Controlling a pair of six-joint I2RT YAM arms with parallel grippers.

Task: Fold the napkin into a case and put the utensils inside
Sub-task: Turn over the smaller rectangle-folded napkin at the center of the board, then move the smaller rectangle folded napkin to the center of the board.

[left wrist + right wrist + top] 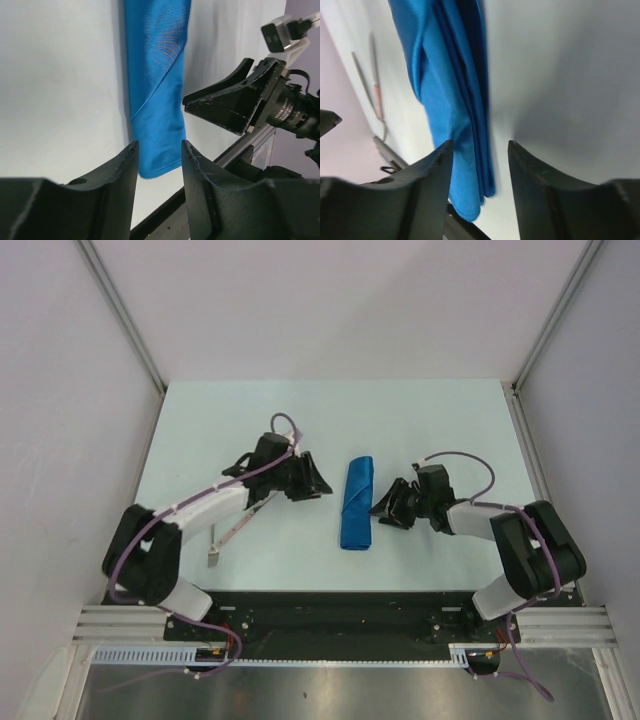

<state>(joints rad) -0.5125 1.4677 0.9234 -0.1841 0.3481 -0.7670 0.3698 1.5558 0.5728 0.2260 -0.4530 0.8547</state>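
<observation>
Pale table point(200, 430), one blue case point(356, 502), two utensils point(214, 543)

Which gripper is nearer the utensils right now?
The left gripper. The utensils lie by its forearm, left of the case. The right gripper is on the case's other side, so the cloth lies between it and them.

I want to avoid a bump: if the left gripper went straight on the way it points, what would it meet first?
Most likely the folded blue napkin: the left gripper points toward its near end, a gap away. The right gripper sits beyond it. Height above the cloth is unclear.
</observation>
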